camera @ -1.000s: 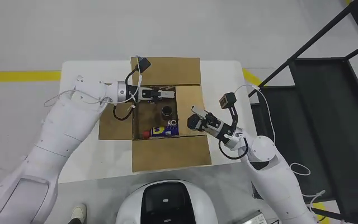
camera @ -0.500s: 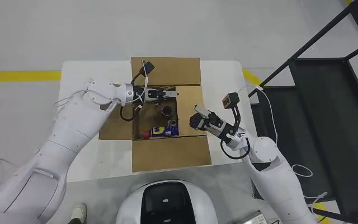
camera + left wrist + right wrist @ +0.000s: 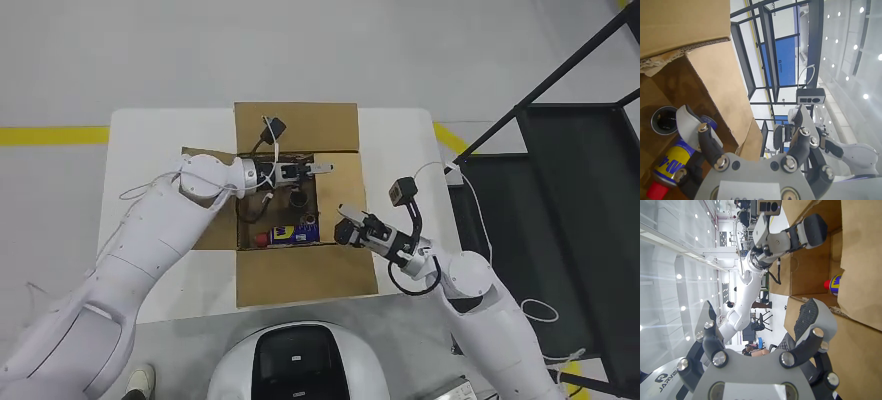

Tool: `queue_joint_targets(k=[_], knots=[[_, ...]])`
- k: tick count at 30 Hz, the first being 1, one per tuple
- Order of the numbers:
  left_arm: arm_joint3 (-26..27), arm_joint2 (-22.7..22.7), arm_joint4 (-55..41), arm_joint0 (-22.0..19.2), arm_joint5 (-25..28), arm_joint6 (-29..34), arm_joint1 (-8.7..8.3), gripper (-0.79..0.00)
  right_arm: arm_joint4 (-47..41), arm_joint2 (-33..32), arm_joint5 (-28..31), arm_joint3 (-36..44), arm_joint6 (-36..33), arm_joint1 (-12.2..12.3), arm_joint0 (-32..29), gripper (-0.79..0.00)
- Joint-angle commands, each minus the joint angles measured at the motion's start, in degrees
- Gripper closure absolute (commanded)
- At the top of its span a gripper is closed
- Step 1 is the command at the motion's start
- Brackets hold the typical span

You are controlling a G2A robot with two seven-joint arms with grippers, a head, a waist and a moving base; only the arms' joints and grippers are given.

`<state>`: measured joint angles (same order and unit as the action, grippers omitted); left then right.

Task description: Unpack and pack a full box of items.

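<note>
While my L fingers [image 3: 687,123] hung apart over the box [image 3: 305,275], I saw R fingers [image 3: 806,317] apart too by its right wall; spray can [image 3: 293,234] lay inside.

Brown box [image 3: 300,275], blue-yellow can [image 3: 293,234] with red cap [image 3: 261,239]

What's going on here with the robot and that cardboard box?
A two-armed robot is working at an open cardboard box on a white table. Its left gripper hangs open and empty over the far part of the box. The right gripper, also open and empty, is at the box's right edge. Inside are a blue-and-yellow spray can with a red cap and a dark hollow cylinder.
</note>
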<state>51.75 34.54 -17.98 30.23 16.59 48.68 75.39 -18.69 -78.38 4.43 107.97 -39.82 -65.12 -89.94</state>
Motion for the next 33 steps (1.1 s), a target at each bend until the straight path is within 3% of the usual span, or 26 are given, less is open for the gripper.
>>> queue_joint_targets(k=[1,7,13,22,26,33], knots=[[-3.3,-1.3,-0.7,-0.8,0.9,-1.4,1.60,-0.785,0.8,0.4,-0.5,0.5,-0.4,0.1,-0.8,-0.785],[-12.0,-3.4,-3.4,-3.5,3.0,-3.0,5.88,-0.785,2.6,2.0,-1.3,1.3,-0.7,0.2,-1.5,-0.785],[-16.4,-3.3,-7.5,-5.6,7.6,-1.0,9.06,-0.785,4.3,4.0,-2.0,1.8,-0.7,0.1,-1.1,-0.785],[-16.3,-1.9,-12.5,-7.1,13.0,8.7,11.29,-0.785,8.6,5.6,-2.2,5.5,-0.2,0.4,-2.6,-0.785],[-15.5,-2.1,-12.7,-7.3,13.2,9.9,12.40,-0.785,11.8,5.9,-1.2,6.0,5.8,0.2,-3.2,-0.785],[-15.6,-2.2,-12.5,-6.9,14.5,11.7,13.77,-0.785,10.1,2.3,0.6,6.4,17.5,-0.1,-4.7,-0.785]])
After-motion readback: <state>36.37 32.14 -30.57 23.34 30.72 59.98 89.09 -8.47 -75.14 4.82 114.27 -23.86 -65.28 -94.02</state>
